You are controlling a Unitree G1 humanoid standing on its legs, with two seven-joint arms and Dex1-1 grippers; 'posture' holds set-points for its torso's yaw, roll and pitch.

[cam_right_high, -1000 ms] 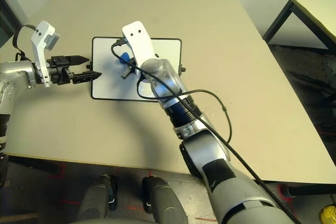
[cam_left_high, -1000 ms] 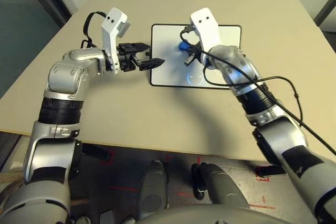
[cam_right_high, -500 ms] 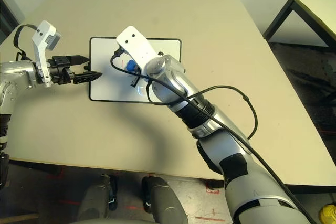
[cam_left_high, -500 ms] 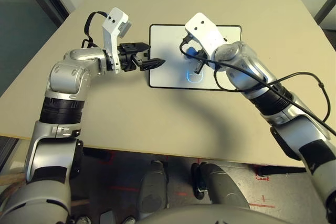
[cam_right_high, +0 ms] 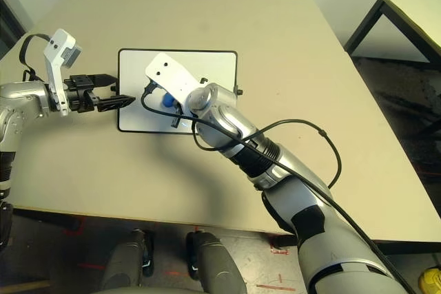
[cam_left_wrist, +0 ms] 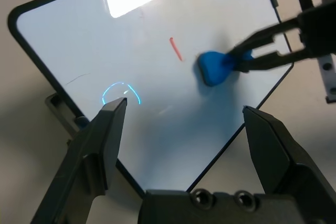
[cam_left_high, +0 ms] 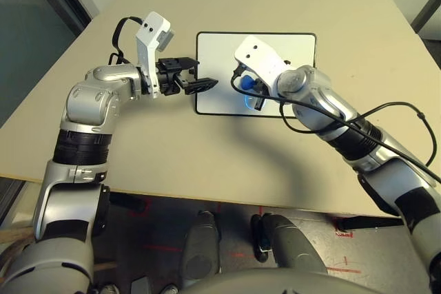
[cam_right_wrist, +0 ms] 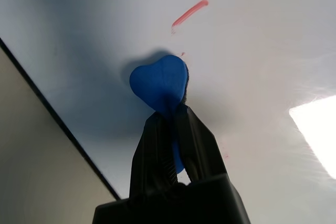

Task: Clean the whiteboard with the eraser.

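Note:
The whiteboard [cam_left_high: 296, 49] lies flat on the table in front of me, with a short red stroke [cam_left_wrist: 176, 49] drawn on it and a blue arc [cam_left_wrist: 121, 92] of light reflected in it. My right gripper [cam_right_wrist: 170, 116] is shut on the blue eraser [cam_left_high: 246, 84] and presses it onto the board's near left part, just short of the red stroke [cam_right_wrist: 188, 13]. At the board's left edge my left gripper [cam_left_high: 200, 84] stands open, its fingers [cam_left_wrist: 100, 145] spread wide with nothing held between them.
The beige table [cam_left_high: 207, 156] has free surface all around the board. A black cable [cam_left_high: 386, 111] loops along my right forearm. A second table [cam_right_high: 413, 12] stands off to the right across a strip of floor.
My right gripper has dragged the eraser across the board toward its near left part. The left arm has stayed in place.

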